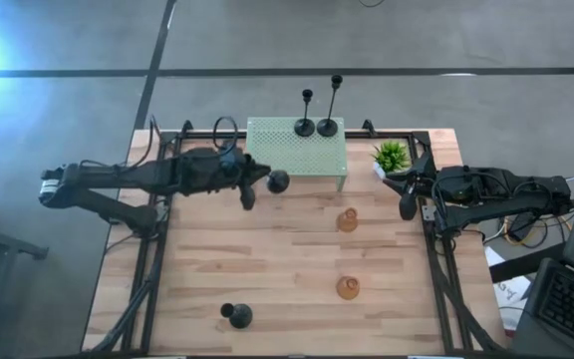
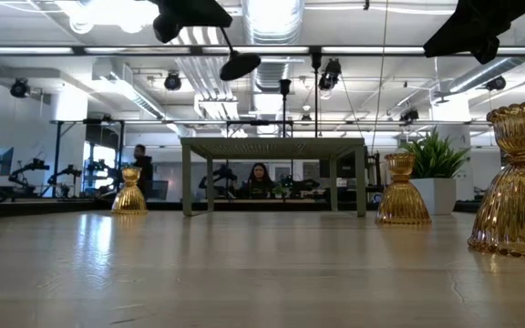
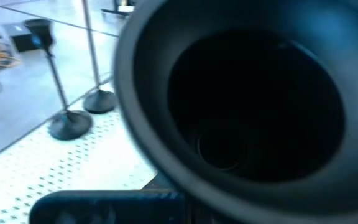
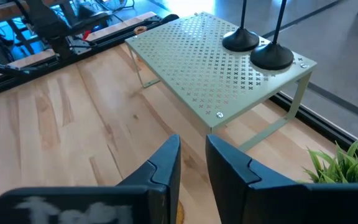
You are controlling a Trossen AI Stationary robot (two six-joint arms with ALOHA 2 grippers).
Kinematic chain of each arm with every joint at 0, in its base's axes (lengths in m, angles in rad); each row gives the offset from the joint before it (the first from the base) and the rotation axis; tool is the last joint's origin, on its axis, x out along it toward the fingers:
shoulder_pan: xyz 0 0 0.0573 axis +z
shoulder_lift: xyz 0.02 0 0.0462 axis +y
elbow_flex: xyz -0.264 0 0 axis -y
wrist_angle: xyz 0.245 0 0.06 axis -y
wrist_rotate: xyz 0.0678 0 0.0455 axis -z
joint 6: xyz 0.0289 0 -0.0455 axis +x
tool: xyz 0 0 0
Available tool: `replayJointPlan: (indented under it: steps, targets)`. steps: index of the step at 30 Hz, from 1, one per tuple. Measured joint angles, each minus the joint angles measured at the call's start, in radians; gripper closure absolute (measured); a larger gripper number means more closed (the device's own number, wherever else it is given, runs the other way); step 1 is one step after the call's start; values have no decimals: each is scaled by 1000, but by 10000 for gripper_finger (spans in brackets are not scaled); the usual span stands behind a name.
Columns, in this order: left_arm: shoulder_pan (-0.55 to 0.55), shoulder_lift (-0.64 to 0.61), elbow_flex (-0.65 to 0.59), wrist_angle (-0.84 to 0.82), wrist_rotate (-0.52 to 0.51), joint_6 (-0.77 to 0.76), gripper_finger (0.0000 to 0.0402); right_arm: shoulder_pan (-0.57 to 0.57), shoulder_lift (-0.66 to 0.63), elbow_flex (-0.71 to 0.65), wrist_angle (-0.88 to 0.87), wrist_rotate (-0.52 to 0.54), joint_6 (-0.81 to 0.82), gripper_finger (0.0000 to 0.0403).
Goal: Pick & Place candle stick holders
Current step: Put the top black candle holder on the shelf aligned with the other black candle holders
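Observation:
My left gripper (image 1: 250, 189) is shut on a black candle stick holder (image 1: 278, 181), held in the air beside the near left corner of the green perforated shelf (image 1: 297, 152). Its dark open cup (image 3: 241, 99) fills much of the left wrist view. Two black holders (image 1: 305, 126) (image 1: 328, 126) stand by their bases on the shelf. Another black holder (image 1: 235, 315) stands on the table near the front edge. Amber glass holders (image 1: 347, 219) (image 1: 347, 287) stand on the table. The low view shows a third (image 2: 130, 193). My right gripper (image 1: 407, 202) hangs slightly open and empty by the table's right edge. My left gripper holds the black holder by its thin stem (image 2: 227, 41). The exact place of contact is lost against the dark gripper. The holder hangs tilted below the gripper, with its base (image 2: 240, 66) lowest and toward the shelf. It is well clear of the table.
A small green potted plant (image 1: 391, 155) stands at the shelf's right, close to my right gripper. Wood with a few holders on it lies between the shelf and the front edge. In the low view, people (image 2: 261, 178) are in the room behind the table.

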Motion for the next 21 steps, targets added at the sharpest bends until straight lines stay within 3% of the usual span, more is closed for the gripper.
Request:
replayJointPlan:
  steps: [15,21]
  targets:
    - [204,112,125,-6,3,45,385,0,0,0,0,0,0,310]
    - [267,179,246,-143,35,59,385,0,0,0,0,0,0,308]
